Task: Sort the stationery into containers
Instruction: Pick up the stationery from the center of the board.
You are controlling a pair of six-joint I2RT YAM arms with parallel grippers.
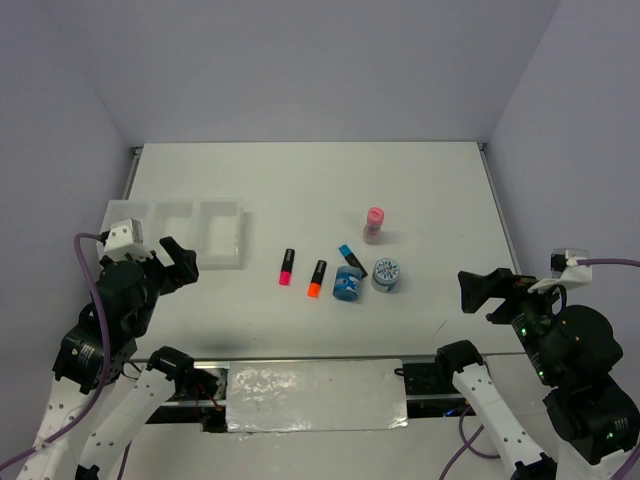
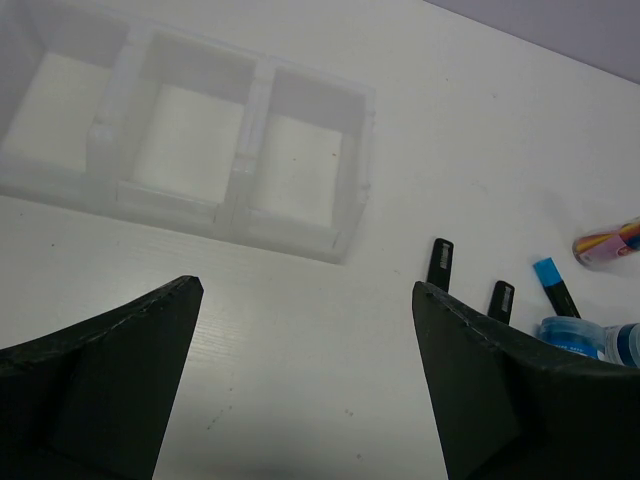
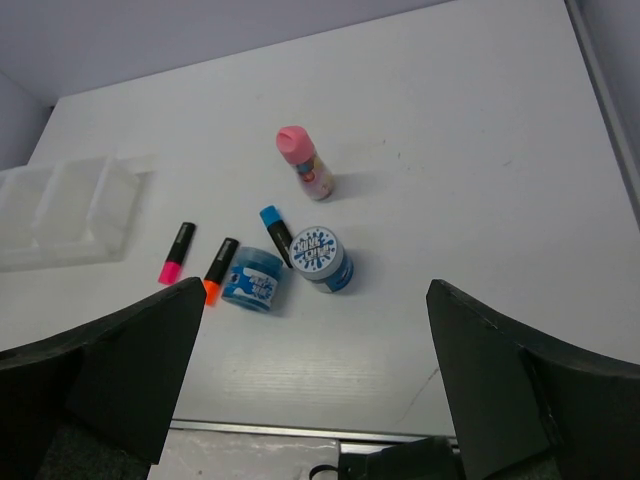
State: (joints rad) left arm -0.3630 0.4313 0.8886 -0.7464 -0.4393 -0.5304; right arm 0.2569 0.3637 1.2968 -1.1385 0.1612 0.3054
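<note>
Near the middle of the top view, the pink marker (image 1: 286, 267), the orange marker (image 1: 316, 278) and the blue marker (image 1: 349, 255) lay on the bench (image 1: 300, 180). The blue marker lay between the left blue tub (image 1: 347, 285) and the right blue tub (image 1: 386, 273), with the tube (image 1: 374, 225) higher up. At the left, the tray (image 1: 243, 238) had nothing in it. The left claw (image 1: 181, 258) and the right claw (image 1: 476, 296) were both wide open, holding nothing. A grab at the blue marker could bump a blue tub and send it rolling, because they sat so close.
</note>
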